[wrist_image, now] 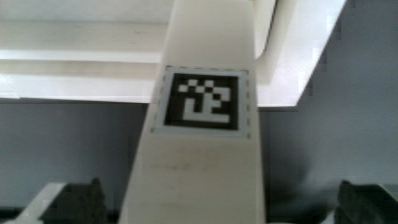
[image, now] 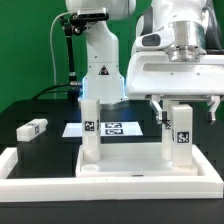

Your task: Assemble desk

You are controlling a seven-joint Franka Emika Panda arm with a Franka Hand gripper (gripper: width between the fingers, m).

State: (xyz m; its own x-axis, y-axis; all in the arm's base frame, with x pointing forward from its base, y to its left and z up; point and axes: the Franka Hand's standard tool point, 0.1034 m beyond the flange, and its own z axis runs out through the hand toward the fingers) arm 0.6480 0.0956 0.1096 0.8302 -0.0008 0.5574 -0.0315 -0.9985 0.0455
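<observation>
Between the wide-open jaws, one upright desk leg; apart from both fingertips

No words, numbers or brand names can be read.
Only black-and-white square tags show: on upright legs, the leg lying at the exterior view's far left, and the marker board.

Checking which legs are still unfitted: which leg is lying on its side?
The loose leg on the dark table at the exterior view's far left. The middle leg and the right leg stand upright on the top panel.
</observation>
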